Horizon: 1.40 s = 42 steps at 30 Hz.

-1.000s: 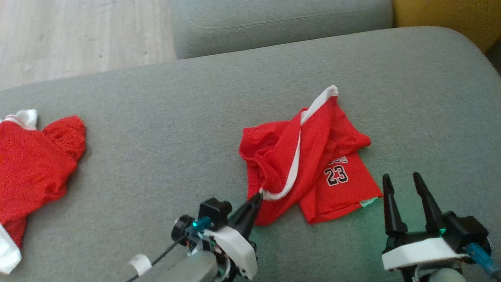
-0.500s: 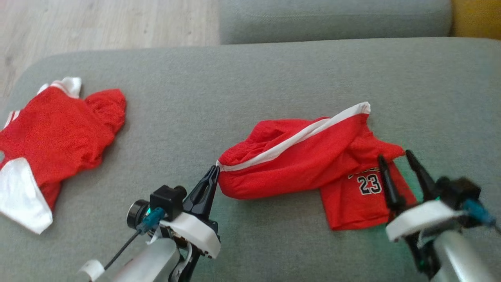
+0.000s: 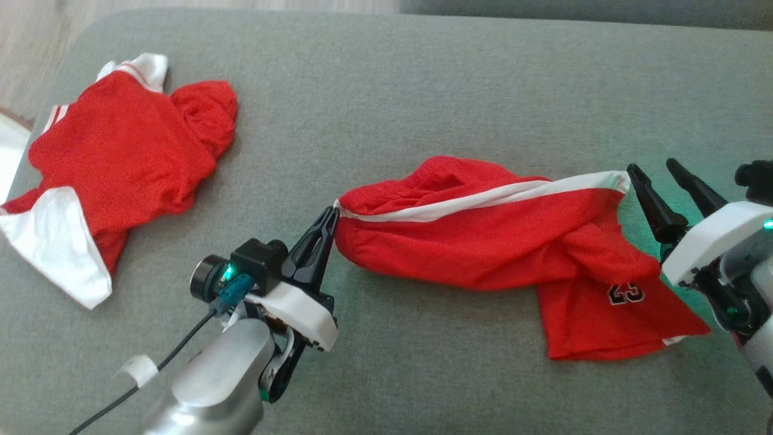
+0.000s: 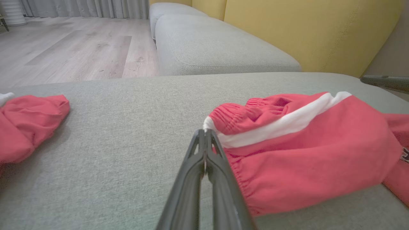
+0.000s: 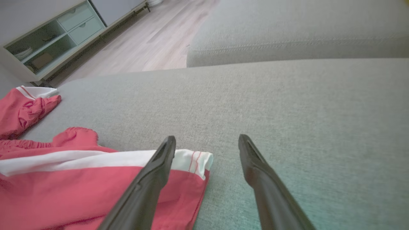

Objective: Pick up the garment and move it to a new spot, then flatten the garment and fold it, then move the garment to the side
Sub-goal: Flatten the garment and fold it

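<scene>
My left gripper point(image 3: 331, 216) pinches the red mesh shorts with white stripe point(image 3: 483, 248) by the waistband, mid-frame on the grey fabric cushion point(image 3: 423, 90) — right gripper point(image 3: 651, 165) gapes empty beside the hem. Thin pinch; tugging could slip it.

Left gripper point(image 3: 330, 216): fingers pressed together, pinching the white-trimmed corner of the shorts point(image 3: 483, 248). The red shorts lie stretched across the grey cushion point(image 3: 423, 90), with a white stripe point(image 3: 495, 196) running along the upper edge. A number patch point(image 3: 625, 293) shows on the lower right leg. Right gripper point(image 3: 651, 167): fingers spread apart, holding nothing, with the nearer finger just beside the stripe's right end. A second red garment point(image 3: 121, 157) lies well apart at far left.
</scene>
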Available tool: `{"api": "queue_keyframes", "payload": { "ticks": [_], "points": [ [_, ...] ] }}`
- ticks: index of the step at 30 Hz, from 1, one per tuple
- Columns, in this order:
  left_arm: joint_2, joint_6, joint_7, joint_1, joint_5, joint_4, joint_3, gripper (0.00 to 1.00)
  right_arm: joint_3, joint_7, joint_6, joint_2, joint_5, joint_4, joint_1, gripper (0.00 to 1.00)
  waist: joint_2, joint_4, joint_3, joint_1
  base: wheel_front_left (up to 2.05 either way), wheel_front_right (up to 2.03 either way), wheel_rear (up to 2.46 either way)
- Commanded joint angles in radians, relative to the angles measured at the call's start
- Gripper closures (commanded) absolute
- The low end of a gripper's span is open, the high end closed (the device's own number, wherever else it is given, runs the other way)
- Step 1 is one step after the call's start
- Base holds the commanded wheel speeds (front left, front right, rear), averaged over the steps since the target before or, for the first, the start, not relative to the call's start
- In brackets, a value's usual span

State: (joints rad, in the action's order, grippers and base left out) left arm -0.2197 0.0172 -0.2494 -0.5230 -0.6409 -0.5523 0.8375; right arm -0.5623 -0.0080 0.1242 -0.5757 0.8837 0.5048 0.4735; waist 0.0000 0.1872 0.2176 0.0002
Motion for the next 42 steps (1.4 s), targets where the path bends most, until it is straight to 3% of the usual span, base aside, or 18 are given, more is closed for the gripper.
{"api": "queue_keyframes", "payload": {
  "ticks": [1,5,6,7,8,9,19,26,33,37,42],
  "points": [
    [-0.013,-0.005,-0.012,-0.047,0.009,0.016,-0.042,1.0,-0.027,-0.001,0.007,-0.036,0.02,-0.015,0.025,0.0,0.0,0.019,0.022,-0.0002,0.0,0.0,0.0],
    [-0.002,-0.011,-0.012,-0.064,0.02,0.006,-0.051,1.0,-0.11,0.006,0.007,-0.056,0.076,0.008,0.06,0.0,0.0,0.029,0.043,-0.0002,0.0,0.0,0.0],
    [0.0,-0.012,-0.012,-0.067,0.023,0.004,-0.054,1.0,-0.128,0.005,0.007,-0.059,0.085,0.014,0.067,0.09,0.0,0.03,0.048,-0.0002,0.0,0.0,0.0],
    [0.002,-0.013,-0.012,-0.07,0.025,0.002,-0.056,1.0,-0.145,0.004,0.007,-0.062,0.095,0.02,0.074,0.31,0.0,0.031,0.051,-0.0002,0.0,0.0,0.0],
    [0.004,-0.014,-0.012,-0.072,0.027,0.0,-0.059,1.0,-0.162,0.003,0.007,-0.064,0.104,0.028,0.08,0.71,0.0,0.032,0.054,-0.0002,0.0,0.0,0.0],
    [0.006,-0.015,-0.012,-0.073,0.03,-0.003,-0.061,1.0,-0.179,0.002,0.007,-0.067,0.113,0.033,0.086,1.0,0.0,0.031,0.056,-0.0002,0.0,0.0,0.0],
    [-0.005,-0.02,-0.012,-0.08,0.05,0.003,-0.103,1.0,-0.265,-0.098,0.007,-0.098,0.197,0.024,0.145,1.0,0.0,-0.035,0.014,-0.0002,0.0,0.0,0.0],
    [-0.035,-0.045,-0.006,-0.123,0.039,0.088,-0.153,1.0,-0.286,-0.179,0.007,-0.171,0.239,-0.085,0.239,1.0,0.0,-0.175,-0.051,-0.0002,0.0,0.0,0.0],
    [-0.094,-0.057,0.091,-0.222,0.014,0.258,-0.188,1.0,-0.268,-0.217,0.007,-0.267,0.196,-0.2,0.354,1.0,0.0,-0.302,-0.091,-0.0002,0.0,0.0,0.0],
    [-0.13,-0.077,0.164,-0.338,0.025,0.282,-0.195,1.0,-0.231,-0.239,0.007,-0.232,0.111,-0.162,0.466,1.0,0.0,-0.34,-0.065,-0.0002,0.0,0.0,0.0],
    [-0.116,-0.107,0.126,-0.565,0.075,0.151,-0.208,1.0,-0.175,-0.251,0.007,-0.131,0.028,-0.04,0.636,1.0,0.0,-0.34,0.029,-0.0002,0.0,0.0,0.0]
  ]
}}
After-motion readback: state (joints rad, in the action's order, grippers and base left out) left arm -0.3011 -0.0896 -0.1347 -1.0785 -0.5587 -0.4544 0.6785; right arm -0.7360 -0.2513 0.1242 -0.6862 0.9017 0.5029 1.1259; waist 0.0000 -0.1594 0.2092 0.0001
